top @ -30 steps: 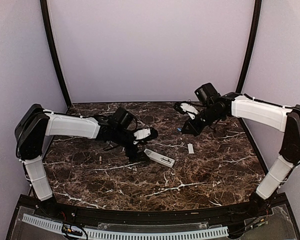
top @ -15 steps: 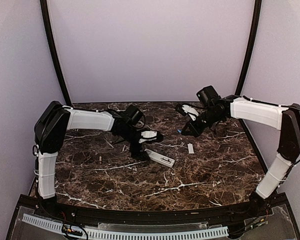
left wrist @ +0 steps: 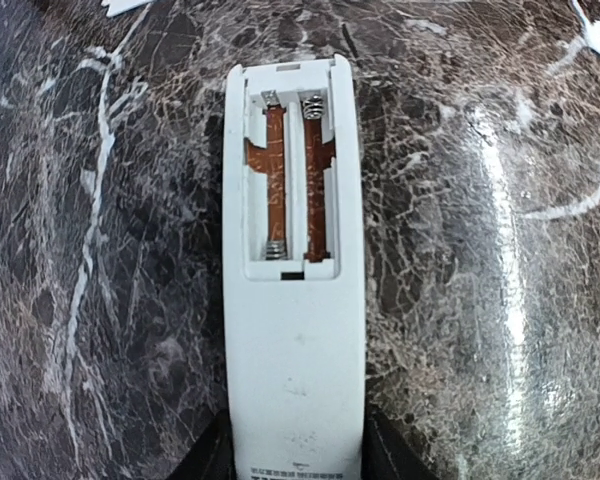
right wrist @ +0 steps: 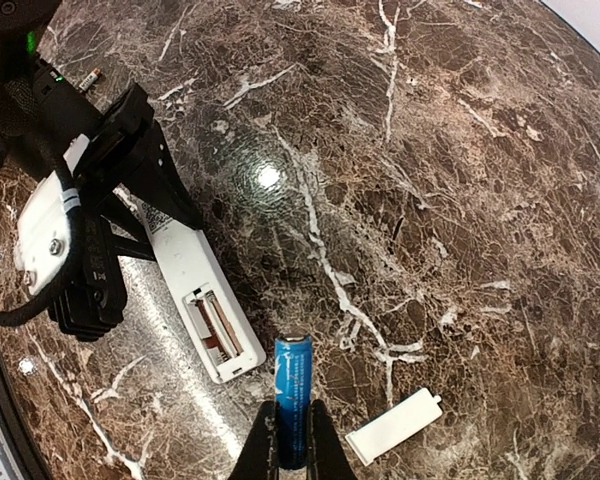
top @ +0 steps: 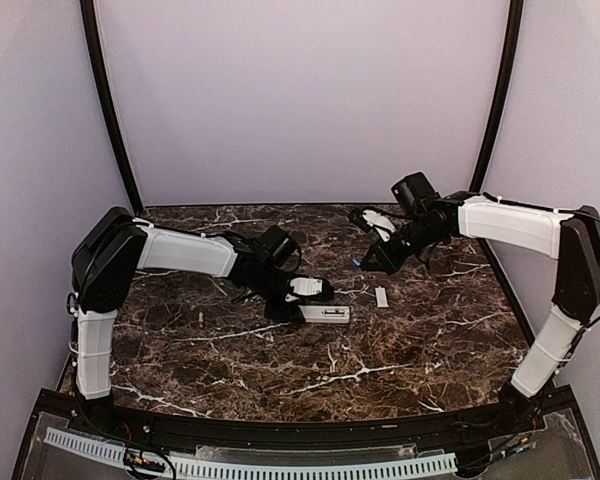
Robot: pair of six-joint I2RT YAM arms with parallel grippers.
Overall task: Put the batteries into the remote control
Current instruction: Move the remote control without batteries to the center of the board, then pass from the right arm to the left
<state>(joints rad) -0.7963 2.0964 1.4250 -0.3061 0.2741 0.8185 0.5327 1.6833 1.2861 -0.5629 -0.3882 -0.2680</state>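
The white remote control (left wrist: 295,330) lies back-up on the marble, its battery recess (left wrist: 292,180) uncovered and empty, showing springs and copper strips. My left gripper (left wrist: 298,462) is shut on the remote's near end, a dark finger pressed against each long side. From above, the left gripper (top: 298,298) is at the left end of the remote control (top: 327,314). My right gripper (right wrist: 292,445) is shut on a blue battery (right wrist: 292,395), held above the table just right of the remote control (right wrist: 195,290). In the top view the battery (top: 357,262) pokes out of the right gripper (top: 365,262).
The pale grey cover piece (right wrist: 392,427) lies flat to the right of the held battery, and the same cover piece (top: 381,297) shows from above. A small thin cylinder (top: 200,319) lies on the table in front of the left arm; the same cylinder (right wrist: 88,78) is in the right wrist view.
The left arm reached down and its jaws closed on the remote's end. The remote swung from slanted to level across the top view. The right arm barely moved.
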